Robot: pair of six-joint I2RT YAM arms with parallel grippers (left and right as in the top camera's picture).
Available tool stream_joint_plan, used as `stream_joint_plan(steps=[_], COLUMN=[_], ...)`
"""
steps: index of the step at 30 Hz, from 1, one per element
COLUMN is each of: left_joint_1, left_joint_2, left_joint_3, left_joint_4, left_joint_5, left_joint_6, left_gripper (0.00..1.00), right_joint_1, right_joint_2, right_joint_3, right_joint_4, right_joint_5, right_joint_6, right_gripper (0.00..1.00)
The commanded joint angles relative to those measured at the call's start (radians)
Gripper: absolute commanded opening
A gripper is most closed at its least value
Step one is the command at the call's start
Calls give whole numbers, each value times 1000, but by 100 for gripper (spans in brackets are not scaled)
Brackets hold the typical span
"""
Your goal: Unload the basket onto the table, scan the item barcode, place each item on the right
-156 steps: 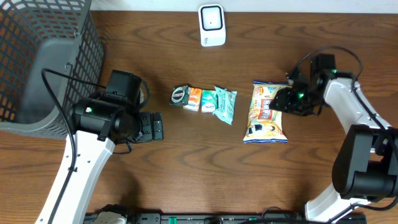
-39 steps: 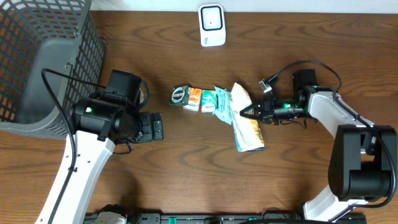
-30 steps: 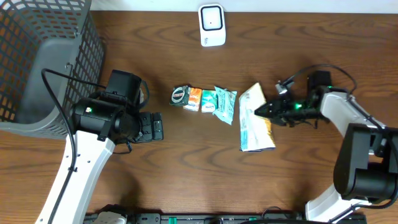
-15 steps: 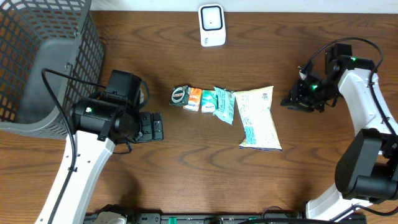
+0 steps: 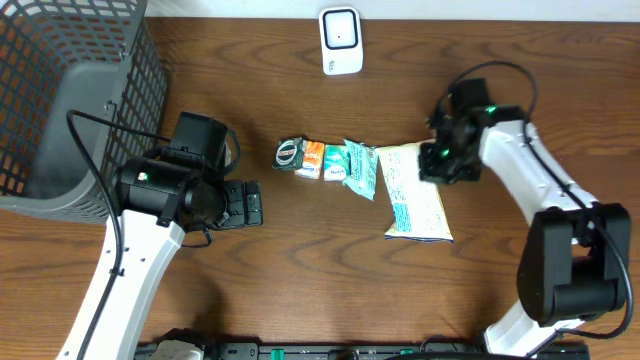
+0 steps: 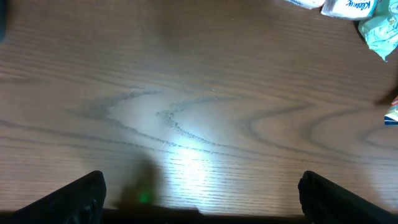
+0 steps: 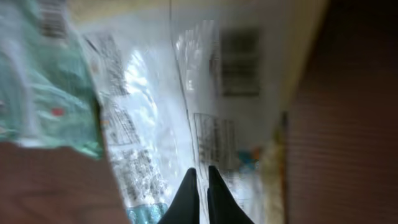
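The wooden bench (image 5: 300,300) carries everything. The grey wire basket (image 5: 60,100) fills its far left corner, with the left arm just beside it. The left end effector (image 5: 248,203) points almost straight down at the bench with its fingers spread wide. Only their dark tips show at the lower corners of the left wrist view, and nothing is between them. The right arm reaches in from the right side. The right end effector (image 7: 199,186) is pressed together into a single point, with nothing pinched, and it sits over the upper right corner of the snack bag (image 5: 415,200). Whether the tips touch the film cannot be told. The bag lies flat near the bench's centre, pale printed back facing up. A dark striped block (image 7: 239,62) shows near its top edge in the right wrist view, too blurred to read. The white scanner (image 5: 340,40) stands at the far edge, well apart from the bag. A teal packet (image 5: 360,167) touches the bag's left edge. A tissue pack (image 5: 322,160) and a small dark packet (image 5: 290,154) continue the row leftward, lying between the bag and the left end effector.
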Motion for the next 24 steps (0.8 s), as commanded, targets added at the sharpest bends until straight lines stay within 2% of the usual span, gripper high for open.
stream_joint_plan(steps=[1,6,16,24], left_joint_1=[4,4,4,4], left_joint_2=[3,3,3,3], left_joint_3=[-4,-4,-4,-4], left_joint_4=[-2,-3,-2,-2], left_joint_5=[9,9,9,9], left_joint_6=[-9,-9,-9,-9], left_gripper=[98,98,98,98], right_joint_1=[29,29,31,97], right_joint_2=[3,2,0,3], right_joint_3=[-89,-151,146,116], right_joint_4=[45,82,-267,-406], right_joint_5=[118,174,166,170], right_joint_6=[92,114,106,84], right_gripper=[1,2,9,9])
